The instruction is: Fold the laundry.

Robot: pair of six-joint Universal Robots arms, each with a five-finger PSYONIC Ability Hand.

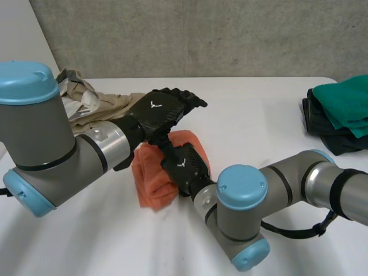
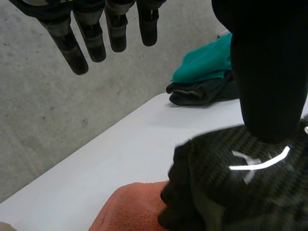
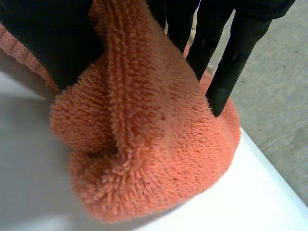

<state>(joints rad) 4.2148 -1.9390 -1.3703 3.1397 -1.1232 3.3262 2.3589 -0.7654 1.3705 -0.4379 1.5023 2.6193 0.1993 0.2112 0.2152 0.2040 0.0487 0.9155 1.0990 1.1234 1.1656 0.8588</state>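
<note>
Orange towel: bunched at the centre of the table. Right hand: on its three-o'clock side, thumb and fingers pinching a raised ridge. Left hand: above at twelve o'clock, fingers straight, empty. Step: apparently gathering a fold. Next: likely carry ridge across, then flatten. Green stack at two o'clock; beige garments at ten.

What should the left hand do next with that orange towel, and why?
Probably lower the left hand onto the orange towel and take a free edge. Its fingers are straight and hold nothing above the towel, while the right hand pinches the towel in a bunched heap, so it needs spreading before folding.
</note>
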